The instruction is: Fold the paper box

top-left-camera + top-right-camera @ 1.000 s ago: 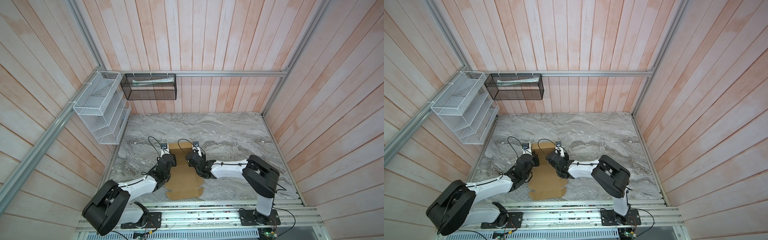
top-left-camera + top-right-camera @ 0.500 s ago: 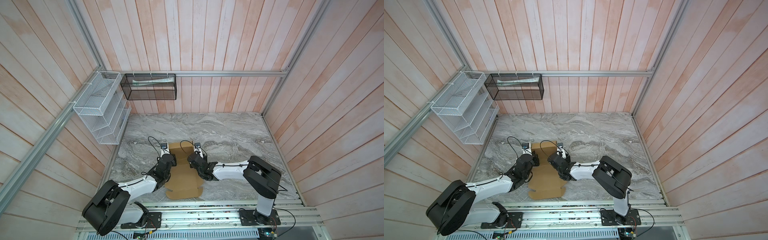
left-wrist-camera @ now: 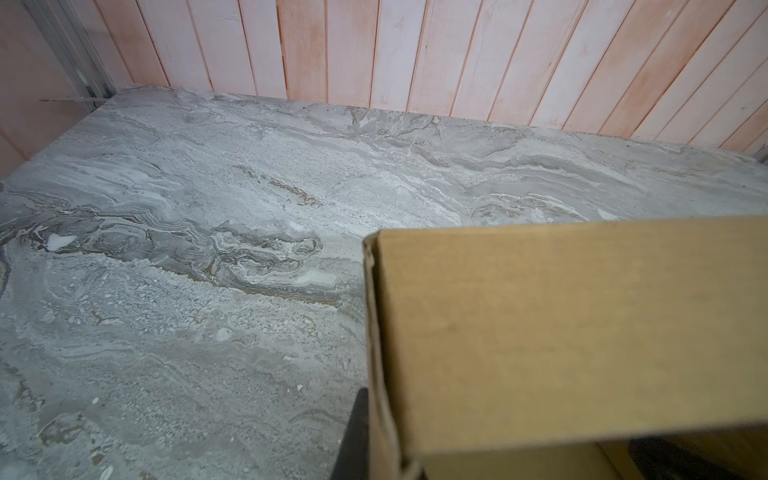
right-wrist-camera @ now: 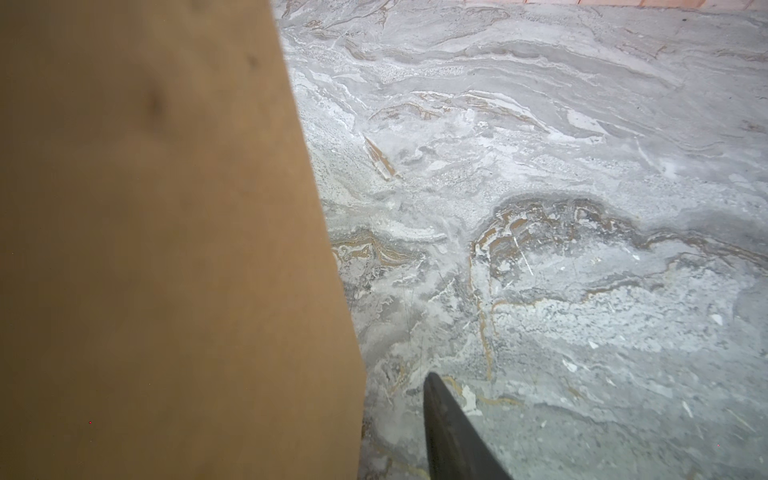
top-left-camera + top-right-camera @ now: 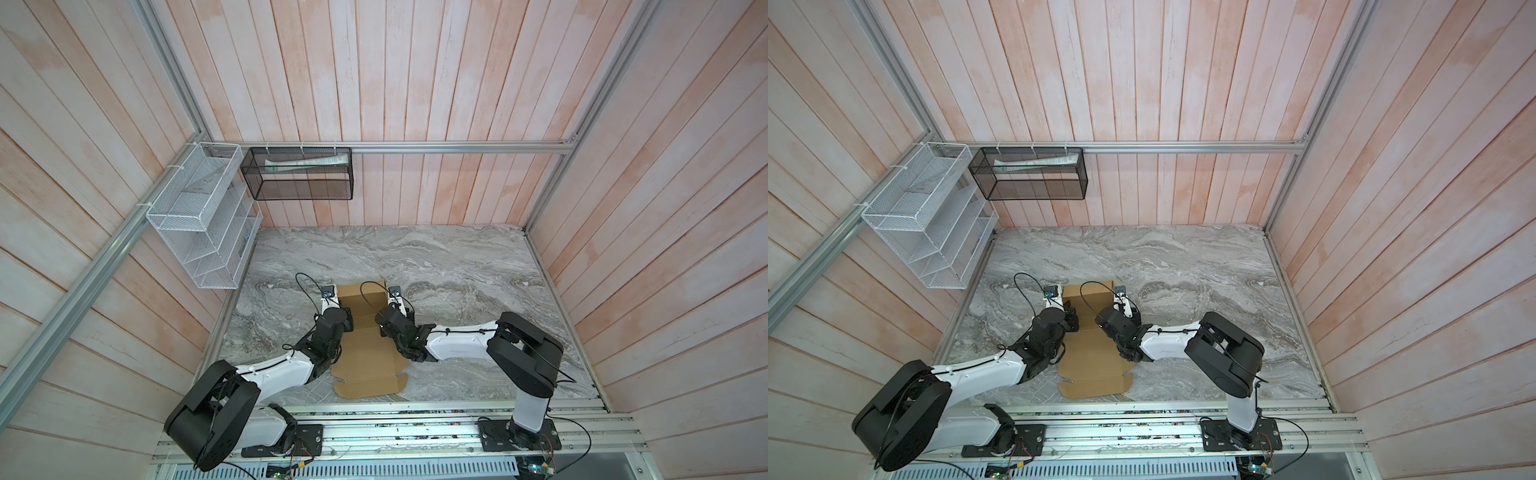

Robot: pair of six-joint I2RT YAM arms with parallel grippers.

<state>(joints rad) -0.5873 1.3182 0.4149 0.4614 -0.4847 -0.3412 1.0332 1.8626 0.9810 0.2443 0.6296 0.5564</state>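
the box (image 5: 365,357) lies at the counter's (image 5: 457,266) front middle, between the arms. its far end has walls raised, as both wrist views show; the near panel and tabs lie flat, so most folding is left, i judge. left claw (image 5: 347,316) is closed, seemingly pinching a wall; right claw (image 5: 381,330) stands half spread, its visible finger (image 4: 449,432) just clear of the board.

No legible text, paper box (image 5: 365,357) unprinted, sheet (image 5: 307,163) in black wire basket (image 5: 299,191) too small to read
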